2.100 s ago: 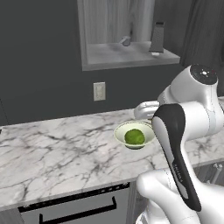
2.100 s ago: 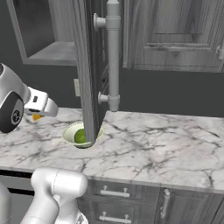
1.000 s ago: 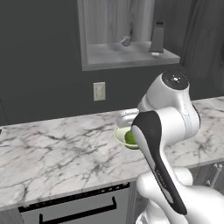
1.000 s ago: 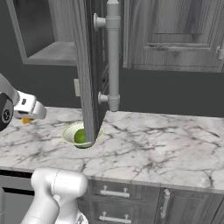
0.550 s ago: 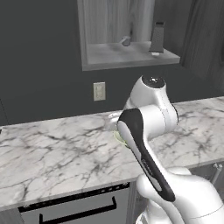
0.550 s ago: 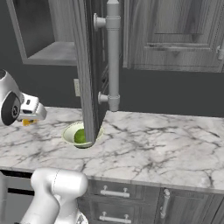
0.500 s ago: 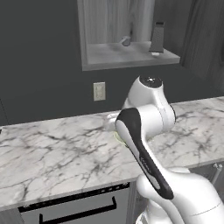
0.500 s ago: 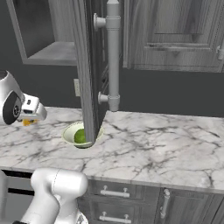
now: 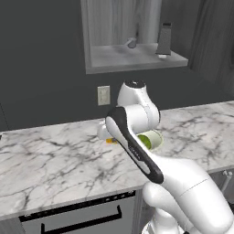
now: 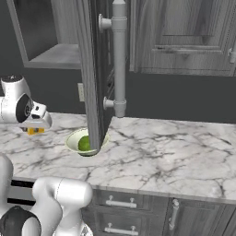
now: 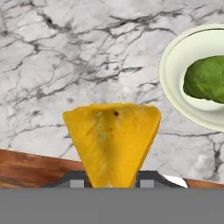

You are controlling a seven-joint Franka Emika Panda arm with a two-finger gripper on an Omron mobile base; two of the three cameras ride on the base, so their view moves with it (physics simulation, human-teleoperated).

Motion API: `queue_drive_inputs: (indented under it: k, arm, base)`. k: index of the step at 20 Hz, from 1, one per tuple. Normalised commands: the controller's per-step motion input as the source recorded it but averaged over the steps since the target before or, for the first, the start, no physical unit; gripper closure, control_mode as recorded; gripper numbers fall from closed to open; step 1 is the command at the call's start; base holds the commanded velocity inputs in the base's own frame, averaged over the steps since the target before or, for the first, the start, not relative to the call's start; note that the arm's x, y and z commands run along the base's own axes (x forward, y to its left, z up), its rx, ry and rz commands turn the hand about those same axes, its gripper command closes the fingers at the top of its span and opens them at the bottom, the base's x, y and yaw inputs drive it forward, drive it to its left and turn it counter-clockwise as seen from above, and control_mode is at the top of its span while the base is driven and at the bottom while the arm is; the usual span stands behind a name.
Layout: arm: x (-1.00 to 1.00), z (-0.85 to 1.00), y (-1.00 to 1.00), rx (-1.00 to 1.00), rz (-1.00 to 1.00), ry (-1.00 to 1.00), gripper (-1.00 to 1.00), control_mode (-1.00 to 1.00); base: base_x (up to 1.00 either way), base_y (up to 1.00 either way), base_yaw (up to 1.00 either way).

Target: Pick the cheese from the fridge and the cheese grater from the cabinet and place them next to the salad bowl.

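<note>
Marble counter (image 11: 65,52): cheese (image 11: 111,144) sits in the clamped pincer (image 11: 111,180).

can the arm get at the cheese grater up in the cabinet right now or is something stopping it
Probably not yet. The pincer is shut on the cheese, low over the counter beside the salad bowl. The cheese grater stands upright on the open cabinet shelf, nothing blocking it, so the cheese must go down first.
</note>
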Motion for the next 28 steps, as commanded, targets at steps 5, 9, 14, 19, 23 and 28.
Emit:
queue_drive_inputs:
  k: [5, 9, 14, 19, 23, 28]
  arm:
    - [0.4, -0.41, 0.01, -0.15, 0.0, 0.04, 1.0, -1.0]
    - [0.35, -0.42, 0.01, -0.13, 0.0, 0.0, 1.0, -1.0]
    - [0.37, -0.39, 0.01, 0.0, 0.0, -0.03, 1.0, -1.0]
    - [0.33, -0.39, 0.02, 0.01, 0.0, -0.06, 1.0, -1.0]
    - [0.28, -0.49, 0.04, -0.01, 0.0, 0.0, 1.0, -1.0]
    - [0.22, -0.45, 0.0, 0.0, 0.0, 0.0, 1.0, -1.0]
  base:
    - [0.0, 0.0, 0.0]
    - [0.0, 0.0, 0.0]
    - [0.0, 0.0, 0.0]
    - [0.0, 0.0, 0.0]
    - [0.0, 0.0, 0.0]
    - [0.0, 0.0, 0.0]
